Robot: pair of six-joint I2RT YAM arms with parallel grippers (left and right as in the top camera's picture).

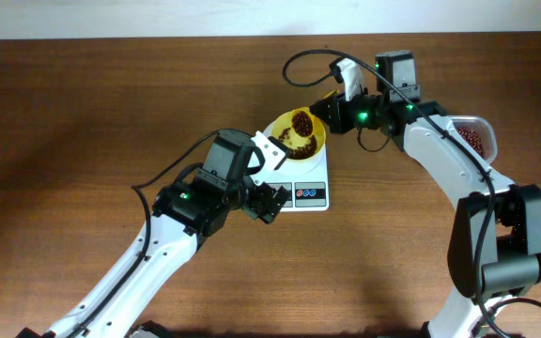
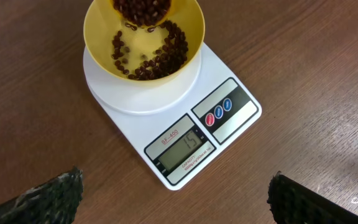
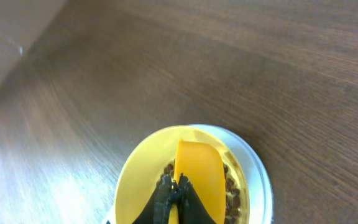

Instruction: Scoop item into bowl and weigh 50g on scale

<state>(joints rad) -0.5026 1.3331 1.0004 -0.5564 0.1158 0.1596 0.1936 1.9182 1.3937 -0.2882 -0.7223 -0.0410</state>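
The scale sits mid-surface, display toward the front. The bowl stands on its platform, beans inside. A scoop, held in the right gripper, hangs over the bowl's back part. The left gripper is just beside the scale's front left corner. A tub lies well right.

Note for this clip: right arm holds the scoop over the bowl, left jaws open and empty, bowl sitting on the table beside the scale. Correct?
Not quite. The bowl stands on the platform of the scale, not on the table beside it, as the left wrist view shows. The rest holds: the right gripper holds the scoop over the bowl, and the left gripper is open and empty.
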